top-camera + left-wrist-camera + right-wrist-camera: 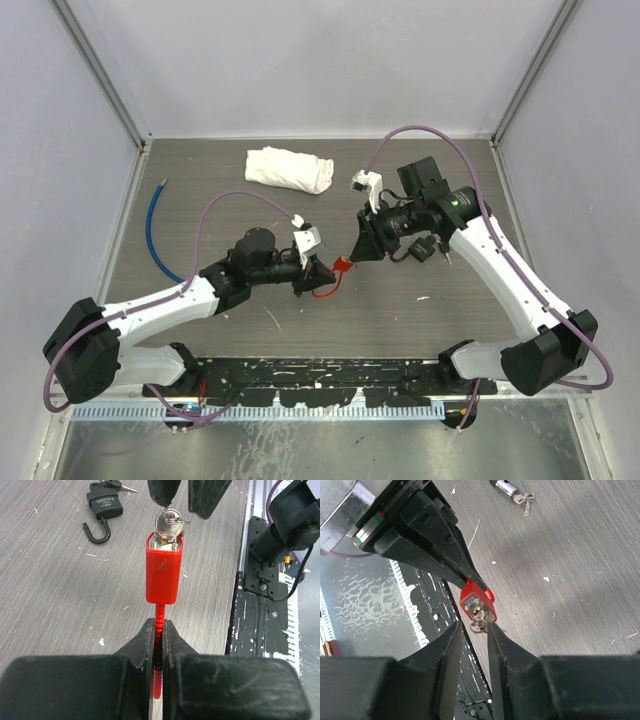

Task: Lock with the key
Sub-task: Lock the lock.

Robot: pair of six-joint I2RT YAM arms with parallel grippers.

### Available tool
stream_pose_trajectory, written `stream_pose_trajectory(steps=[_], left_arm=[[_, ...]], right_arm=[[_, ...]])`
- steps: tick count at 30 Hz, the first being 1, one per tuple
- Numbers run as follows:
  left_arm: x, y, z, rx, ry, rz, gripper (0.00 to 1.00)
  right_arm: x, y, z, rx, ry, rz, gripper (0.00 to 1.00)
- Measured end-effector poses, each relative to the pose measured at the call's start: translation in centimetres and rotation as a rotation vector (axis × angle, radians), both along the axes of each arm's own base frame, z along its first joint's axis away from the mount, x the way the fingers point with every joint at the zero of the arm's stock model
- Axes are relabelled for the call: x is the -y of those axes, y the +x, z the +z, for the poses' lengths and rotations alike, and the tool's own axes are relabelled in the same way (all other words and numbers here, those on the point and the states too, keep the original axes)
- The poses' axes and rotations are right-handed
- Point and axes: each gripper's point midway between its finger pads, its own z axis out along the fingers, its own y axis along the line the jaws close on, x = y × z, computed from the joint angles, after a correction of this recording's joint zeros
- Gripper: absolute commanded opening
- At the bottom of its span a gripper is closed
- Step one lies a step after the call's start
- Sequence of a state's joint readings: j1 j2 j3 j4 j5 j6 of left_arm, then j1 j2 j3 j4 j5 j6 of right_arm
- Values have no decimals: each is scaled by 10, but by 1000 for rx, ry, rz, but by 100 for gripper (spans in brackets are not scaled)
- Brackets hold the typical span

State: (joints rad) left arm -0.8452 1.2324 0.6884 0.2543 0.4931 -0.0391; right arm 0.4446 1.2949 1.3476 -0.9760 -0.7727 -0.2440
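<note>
**Site Type: Robotics Lab Test Cell**

An enclosed bench station. Pale panels [320, 60] wall in three sides, held by aluminium frame posts [100, 70] at upper left and upper right. Two white robot arms [165, 305] mount on a black base rail [250, 375] along the lower edge of a grey wood-grain tabletop [420, 320] — purple cabling [430, 128] runs exposed.

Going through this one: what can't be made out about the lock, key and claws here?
- Blade of the key: inside the red lock, both wrist views.
- Lock's stem end: left wrist view, hidden inside the left claw.
- Whether the right claw touches the key: right wrist view, unclear.
- Top view: lock and key too small, crowded by both claws.
</note>
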Motion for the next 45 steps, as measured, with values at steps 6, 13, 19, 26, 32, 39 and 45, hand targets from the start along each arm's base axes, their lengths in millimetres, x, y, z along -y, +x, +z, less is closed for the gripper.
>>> stream_pose_trajectory(steps=[6,13,19,26,32,39,45], left_arm=[[-1,-1,-3,-12,13,2,0],[-2,0,-5,-17,22,9,0],[-3,-1,-7,-25,31,11,0],[-1,-6,-11,-49,42,-24,0],[3,-15,-13,-88,40,-85,0],[4,-23,-6,-184,-8,-155,0],[13,-31,-2,-343,-61,-274,0]], right_arm=[[-5,1,-9,-16,-36,-4,30],[-6,1,-13,-13,-59,-10,21],[-8,2,-14,14,-79,10,2],[-10,-5,-13,176,-125,180,1],[-1,-9,-19,311,-165,355,1],[0,-13,-15,429,-150,492,1],[1,-15,-6,591,-125,619,1]])
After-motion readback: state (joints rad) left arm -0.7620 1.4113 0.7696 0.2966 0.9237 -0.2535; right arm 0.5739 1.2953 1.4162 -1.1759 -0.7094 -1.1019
